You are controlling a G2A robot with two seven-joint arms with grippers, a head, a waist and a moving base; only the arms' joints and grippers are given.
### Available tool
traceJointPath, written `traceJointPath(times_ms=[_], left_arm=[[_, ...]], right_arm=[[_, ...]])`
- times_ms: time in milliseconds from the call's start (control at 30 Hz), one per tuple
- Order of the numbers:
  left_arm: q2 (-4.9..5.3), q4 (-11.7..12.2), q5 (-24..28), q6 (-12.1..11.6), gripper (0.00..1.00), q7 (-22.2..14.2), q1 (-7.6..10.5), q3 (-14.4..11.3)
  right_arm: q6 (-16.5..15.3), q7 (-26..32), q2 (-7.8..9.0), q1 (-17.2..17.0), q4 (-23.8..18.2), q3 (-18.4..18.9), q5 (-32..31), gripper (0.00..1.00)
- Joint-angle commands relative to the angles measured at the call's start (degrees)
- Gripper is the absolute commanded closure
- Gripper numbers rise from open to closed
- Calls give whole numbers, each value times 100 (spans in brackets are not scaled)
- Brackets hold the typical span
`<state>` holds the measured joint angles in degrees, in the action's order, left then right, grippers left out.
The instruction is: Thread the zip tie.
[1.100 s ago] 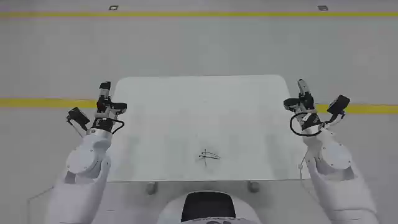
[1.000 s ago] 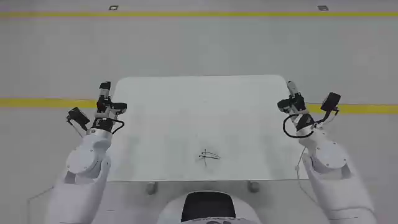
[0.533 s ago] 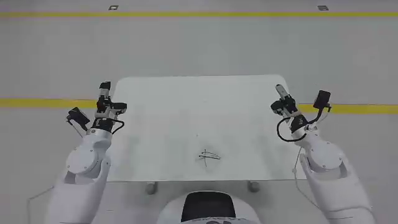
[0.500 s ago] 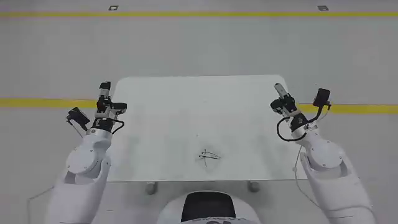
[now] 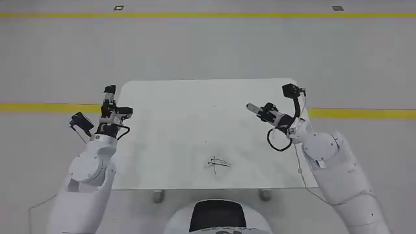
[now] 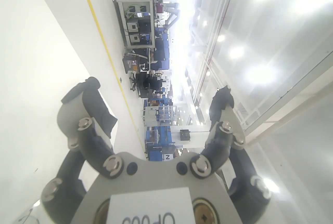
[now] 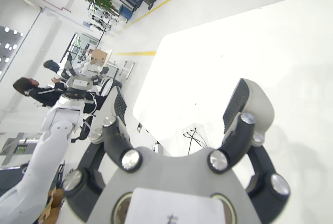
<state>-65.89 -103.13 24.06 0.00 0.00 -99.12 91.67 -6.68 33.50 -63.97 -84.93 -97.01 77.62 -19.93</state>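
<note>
Zip tie (image 5: 219, 163) is lying flat on the white worktop (image 5: 195, 97), showing as a thin black crossed shape near the front edge and roughly midway across, with nothing touching it.

At the left, the left gripper (image 5: 109, 92) is hovering just off the worktop's left edge, pointing away from the robot and well apart from the zip tie. In the left wrist view, this gripper (image 6: 156, 95) is showing its two dark fingers (image 6: 88, 97) spread wide with nothing between them.

At the right, the right gripper (image 5: 255, 110) is hanging over the right part of the worktop, pointing inward toward the middle, behind and to the right of the zip tie. In the right wrist view, its (image 7: 179, 103) ribbed fingers (image 7: 240, 100) are gaping wide too, gripping nothing.
</note>
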Motion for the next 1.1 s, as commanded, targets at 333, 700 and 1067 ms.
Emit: traceJointPath(times_ms=[333, 700, 1067], left_arm=[[0, 0, 0, 0, 0, 0, 0, 0], [0, 0, 0, 0, 0, 0, 0, 0], [0, 0, 0, 0, 0, 0, 0, 0]], right_arm=[[51, 200, 37, 115, -175, -50, -713, 0], [37, 1852, -36, 1194, -214, -1423, -2248, 0], [154, 2226, -112, 1346, -83, -1979, -2403, 0]])
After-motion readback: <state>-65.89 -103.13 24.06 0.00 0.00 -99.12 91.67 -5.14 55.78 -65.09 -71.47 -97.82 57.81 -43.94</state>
